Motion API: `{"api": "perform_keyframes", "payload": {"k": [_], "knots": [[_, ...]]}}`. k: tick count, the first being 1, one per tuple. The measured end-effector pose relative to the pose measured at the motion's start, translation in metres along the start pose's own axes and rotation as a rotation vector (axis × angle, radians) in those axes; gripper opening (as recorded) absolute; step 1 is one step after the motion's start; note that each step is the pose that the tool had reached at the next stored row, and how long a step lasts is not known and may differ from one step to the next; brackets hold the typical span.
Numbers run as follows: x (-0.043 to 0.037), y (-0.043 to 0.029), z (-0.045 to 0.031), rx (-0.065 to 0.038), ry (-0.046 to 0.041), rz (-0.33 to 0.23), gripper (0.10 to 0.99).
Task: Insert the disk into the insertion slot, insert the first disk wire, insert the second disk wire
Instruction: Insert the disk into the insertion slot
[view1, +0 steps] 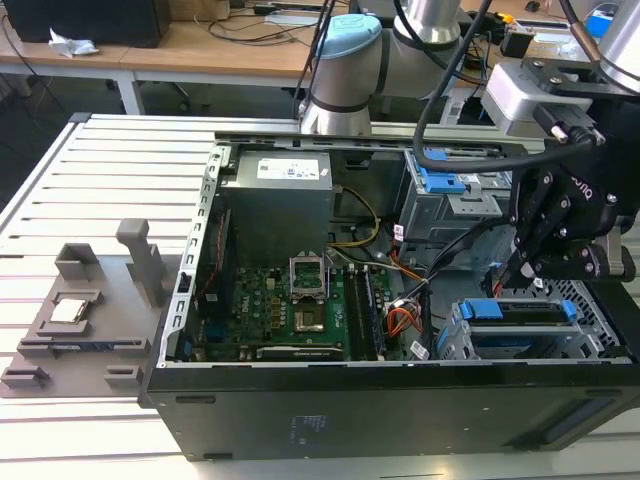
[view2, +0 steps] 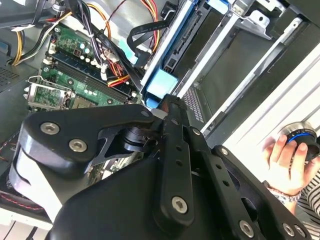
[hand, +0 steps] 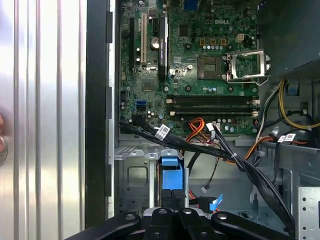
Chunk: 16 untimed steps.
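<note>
The disk (view1: 520, 328), framed by its bright blue carrier, lies inside the insertion slot (view1: 592, 300), a grey perforated cage at the case's front corner on the exterior view's right. My gripper (view1: 518, 272) hangs just above the disk's rear end, fingers together. In the first wrist view the fingertips (hand: 168, 197) stand side by side right over the carrier's blue tab (hand: 170, 172). In the second wrist view the gripper (view2: 167, 100) ends at that blue tab (view2: 162, 82), with a small reddish bit beside the tip. A loose black wire with a blue end (hand: 212, 202) lies close by.
The open computer case holds a green motherboard (view1: 300, 300), a power supply (view1: 275, 205) and a taller grey bay with a blue latch (view1: 440, 182). Bundled wires (hand: 235, 160) cross near the slot. A grey fixture (view1: 75, 320) sits on the slatted table. A person's hand (view2: 282, 155) rests beside the case.
</note>
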<state>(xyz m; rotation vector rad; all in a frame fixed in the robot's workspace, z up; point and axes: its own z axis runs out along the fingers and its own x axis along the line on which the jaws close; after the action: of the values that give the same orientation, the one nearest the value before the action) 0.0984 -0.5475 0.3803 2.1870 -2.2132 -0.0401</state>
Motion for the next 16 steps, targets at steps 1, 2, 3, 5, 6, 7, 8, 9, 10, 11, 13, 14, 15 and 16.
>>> {"api": "perform_keyframes", "payload": {"k": [1,2,3,5,6,7,8,9,10,11,13,14,15,16], "knots": [[0.0,-0.0001,0.0021,0.0,0.0001,0.0,0.106],[0.0,-0.0001,0.0029,0.0,0.0001,0.0,0.106],[0.0,-0.0002,0.0041,0.0,0.0,0.0,0.106],[0.0,-0.0004,0.0067,0.0,0.0001,0.0,0.106],[0.0,-0.0006,0.009,0.0,0.0001,0.0,0.106],[0.0,-0.0007,0.0106,0.0,0.0001,0.0,0.106],[-0.0001,-0.0008,0.0132,0.0,0.0001,0.0,0.106],[-0.0001,-0.0009,0.0143,0.0,0.0001,0.0,0.106],[-0.0001,-0.0009,0.0148,0.0,0.0002,0.0,0.106],[-0.0001,-0.0009,0.0154,0.0,0.0002,0.0,0.106],[-0.0001,-0.0011,0.0166,0.0,0.0001,0.0,0.106],[-0.0001,-0.0011,0.0174,0.0,0.0001,0.0,0.106],[-0.0001,-0.0012,0.0178,0.0,0.0001,0.0,0.106],[-0.0001,-0.0012,0.0183,0.0,0.0001,0.0,0.106]]}}
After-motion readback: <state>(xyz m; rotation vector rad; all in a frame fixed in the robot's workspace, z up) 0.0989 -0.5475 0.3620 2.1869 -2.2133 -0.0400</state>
